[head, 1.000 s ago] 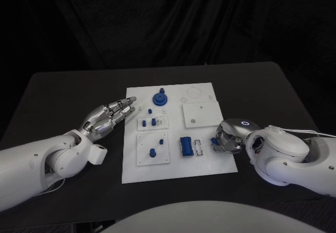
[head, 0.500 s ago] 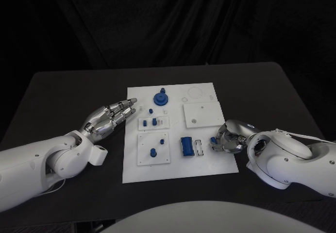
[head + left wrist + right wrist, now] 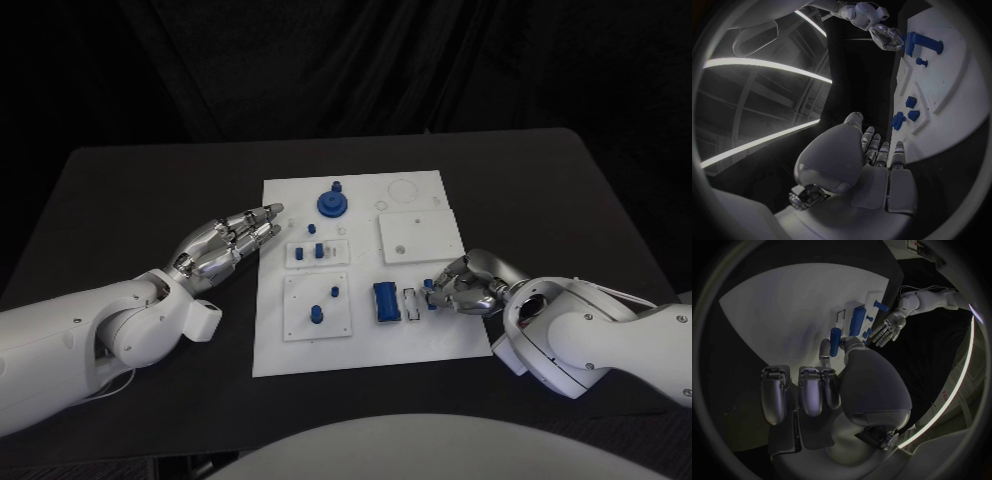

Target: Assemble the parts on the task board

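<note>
The white task board (image 3: 364, 345) lies in the middle of the black table. My right hand (image 3: 464, 285) hovers over the board's right edge, pinching a small blue peg (image 3: 835, 340) between thumb and a finger. The peg is close to a long blue block (image 3: 387, 302) and a narrow white slot (image 3: 411, 302). My left hand (image 3: 228, 243) hangs beside the board's left edge with its fingers stretched out and nothing in it. A round blue part (image 3: 332, 205) stands at the board's far end.
Two small white plates (image 3: 315, 253) (image 3: 315, 307) on the board's left half carry short blue pegs. A plain square white plate (image 3: 418, 237) lies at the right. Black table surrounds the board on all sides.
My right hand has shifted a little leftward over the board's edge, toward the blue block, and its wrist has turned. The left hand has stayed where it was.
</note>
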Tool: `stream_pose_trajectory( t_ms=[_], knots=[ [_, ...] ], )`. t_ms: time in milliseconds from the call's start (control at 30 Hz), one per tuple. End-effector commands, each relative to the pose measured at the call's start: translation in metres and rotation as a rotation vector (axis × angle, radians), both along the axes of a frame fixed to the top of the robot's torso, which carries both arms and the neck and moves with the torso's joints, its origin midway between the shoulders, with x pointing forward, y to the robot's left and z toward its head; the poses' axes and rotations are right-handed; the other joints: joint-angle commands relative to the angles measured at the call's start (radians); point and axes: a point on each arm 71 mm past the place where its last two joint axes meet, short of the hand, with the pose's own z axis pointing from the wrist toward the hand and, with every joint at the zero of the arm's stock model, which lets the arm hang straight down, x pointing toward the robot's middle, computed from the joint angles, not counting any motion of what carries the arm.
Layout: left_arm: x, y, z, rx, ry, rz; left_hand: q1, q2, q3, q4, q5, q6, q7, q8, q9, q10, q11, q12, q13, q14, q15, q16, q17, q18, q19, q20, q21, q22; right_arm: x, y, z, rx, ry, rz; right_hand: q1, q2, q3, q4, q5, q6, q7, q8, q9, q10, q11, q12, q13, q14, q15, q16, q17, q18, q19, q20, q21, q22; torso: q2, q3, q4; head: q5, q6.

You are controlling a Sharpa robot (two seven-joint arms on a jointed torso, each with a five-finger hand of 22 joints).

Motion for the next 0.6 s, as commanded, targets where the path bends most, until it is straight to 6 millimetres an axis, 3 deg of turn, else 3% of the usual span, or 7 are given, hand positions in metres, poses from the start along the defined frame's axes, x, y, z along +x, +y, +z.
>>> stream_pose_trajectory(
  t_ms=[33,367,600],
  knots=[
    [-0.0011,-0.0027,0.0006,-0.018,-0.005,-0.015,0.009,0.003,0.008,0.002,0.006,0.004,0.005,0.007,0.001,0.0,0.009,0.006,0.001,-0.003,0.007,0.0,0.001,0.003,0.0,0.007,0.006,0.001,-0.0015,0.004,0.0001,0.059,0.003,-0.024,-0.01,0.001,0.068,-0.06,-0.007,0.002,-0.006,0.004,-0.002,0.104,-0.003,0.003,0.263,0.105,-0.004,0.003,0.263,-0.008,0.105,-0.005,0.003,0.263,0.0,-0.0002,0.0004,0.001,0.0],
    [-0.0021,-0.0052,0.0005,-0.029,-0.007,-0.023,0.011,0.006,0.014,0.001,0.007,0.009,0.005,0.009,0.002,0.001,0.009,0.007,0.001,-0.001,0.009,0.001,0.002,0.003,0.0,0.009,0.006,0.003,-0.0013,0.0114,-0.0006,0.011,0.003,0.035,-0.04,-0.003,0.062,-0.041,-0.056,-0.003,-0.002,-0.002,-0.009,0.104,0.0,0.003,0.263,0.105,-0.002,0.003,0.263,-0.004,0.099,-0.004,-0.008,0.258,0.0,-0.0004,0.0011,0.003,0.0],
    [-0.002,-0.0059,-0.0002,-0.03,-0.006,-0.024,0.012,0.006,0.017,0.0,0.007,0.011,0.005,0.009,0.002,0.002,0.01,0.008,0.001,0.0,0.01,0.001,0.003,0.003,0.001,0.01,0.006,0.003,-0.0006,0.0128,-0.0032,-0.032,0.015,0.073,-0.053,-0.005,0.052,-0.028,-0.128,-0.006,0.002,-0.012,-0.02,0.104,0.004,0.003,0.263,0.105,0.001,0.003,0.263,-0.001,0.092,-0.001,-0.018,0.254,0.0,-0.0002,0.0009,0.004,0.0]
  ],
)
